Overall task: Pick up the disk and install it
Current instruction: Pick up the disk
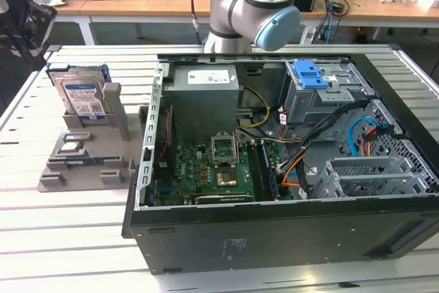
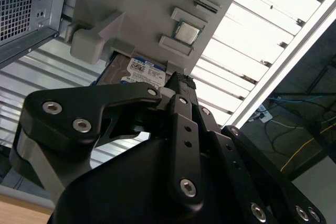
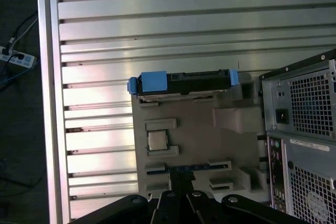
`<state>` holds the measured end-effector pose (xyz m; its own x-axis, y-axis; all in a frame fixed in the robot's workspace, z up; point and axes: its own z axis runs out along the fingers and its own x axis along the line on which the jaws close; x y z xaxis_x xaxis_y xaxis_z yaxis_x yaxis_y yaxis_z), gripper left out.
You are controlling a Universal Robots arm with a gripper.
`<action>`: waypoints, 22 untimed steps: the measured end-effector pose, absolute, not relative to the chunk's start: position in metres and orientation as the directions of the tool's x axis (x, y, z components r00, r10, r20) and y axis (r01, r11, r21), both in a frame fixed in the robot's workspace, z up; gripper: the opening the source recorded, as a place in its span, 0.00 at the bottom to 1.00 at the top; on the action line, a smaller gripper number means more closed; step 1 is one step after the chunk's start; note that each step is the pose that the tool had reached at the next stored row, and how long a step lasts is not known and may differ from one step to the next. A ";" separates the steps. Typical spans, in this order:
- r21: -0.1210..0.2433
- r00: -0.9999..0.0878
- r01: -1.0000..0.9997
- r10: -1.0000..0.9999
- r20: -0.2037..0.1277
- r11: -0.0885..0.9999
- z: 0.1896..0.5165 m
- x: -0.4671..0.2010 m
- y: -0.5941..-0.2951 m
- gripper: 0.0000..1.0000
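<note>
Lying open on a slatted metal table [image 1: 82, 238], a black computer case [image 1: 274, 238] takes up most of the exterior view. Inside it are a grey power box [image 1: 204, 94], a green circuit board [image 1: 206, 169], a bundle of cables [image 1: 309, 162] and, at the far corner, a metal drive cage topped by a blue bracket [image 1: 312, 73].

Just beside the case, on the exterior view's left, a grey holder [image 1: 120, 111] sits on the table. The disk [image 1: 82, 94] stands on edge in the holder's far slot, label facing out, its blue rails clear in the first wrist view [image 3: 154, 81]. A small square chip [image 1: 70, 147] lies in a recess nearer the middle, and a memory stick [image 1: 82, 161] fills a slot at the near end.

The gripper [image 3: 181, 174] hangs over the holder's memory-stick end, apart from the disk. Its fingers [image 2: 178, 80] are pressed together with nothing between them.
</note>
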<state>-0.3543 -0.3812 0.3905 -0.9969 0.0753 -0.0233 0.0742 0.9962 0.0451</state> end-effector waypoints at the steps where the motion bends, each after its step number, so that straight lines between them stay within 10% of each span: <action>1: 0.045 -0.997 0.074 0.075 -0.023 0.996 0.390 -0.354 -0.381 0.11; 13: 0.045 -0.997 0.074 0.075 -0.023 0.996 0.390 -0.355 -0.381 0.78; 22: 0.045 -0.999 0.029 0.030 -0.023 0.999 0.390 -0.355 -0.377 0.78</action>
<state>-0.3547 -0.3771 0.3902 -0.9993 0.0303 -0.0232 0.0293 0.9986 0.0446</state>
